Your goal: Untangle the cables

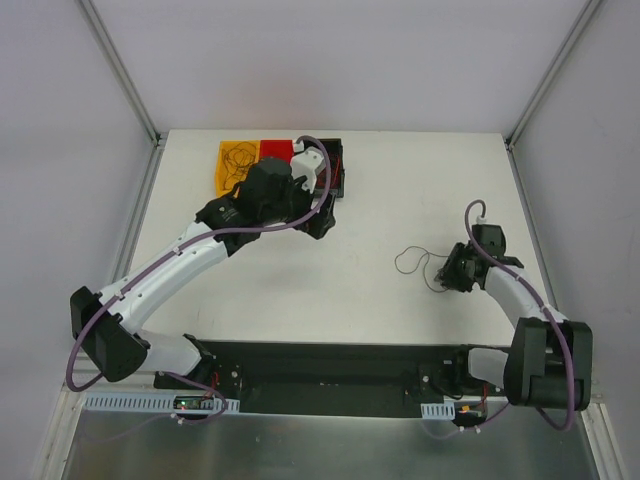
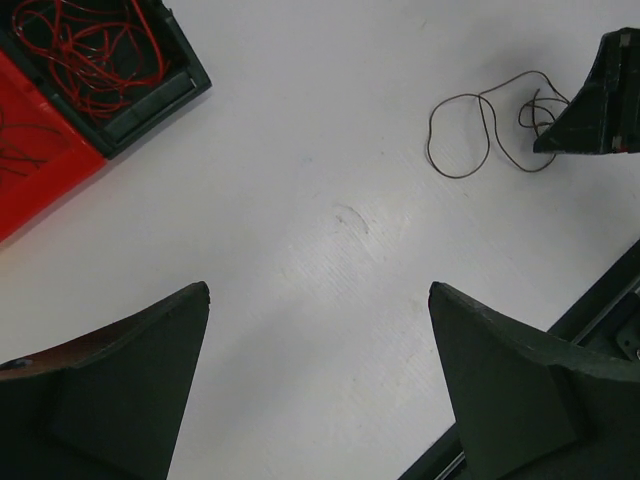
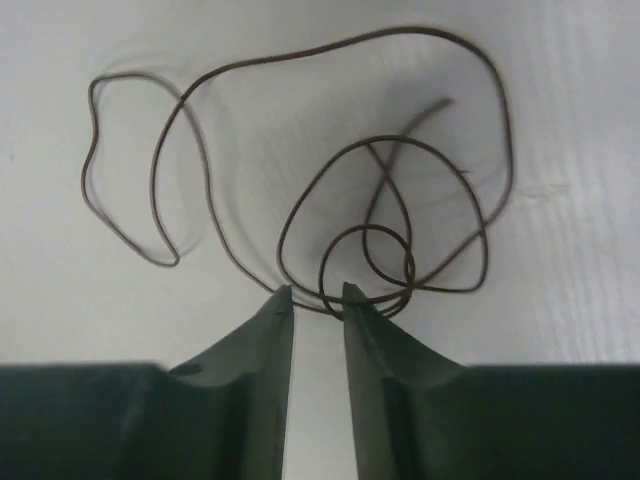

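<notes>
Laying out 1 brown cable (image 3: 283, 238) looks like the step in hand: it lies in loose, overlapping loops on the bench (image 3: 580, 300), well apart from the red cables (image 2: 90, 50) in the black tray (image 2: 150, 105). The right end effector (image 3: 315, 292) stands at a slim gap against the loops, not visibly pinching, and the left end effector (image 2: 318, 290) hangs wide and empty. Next, the right must close on 1 strand and draw it straight.
</notes>
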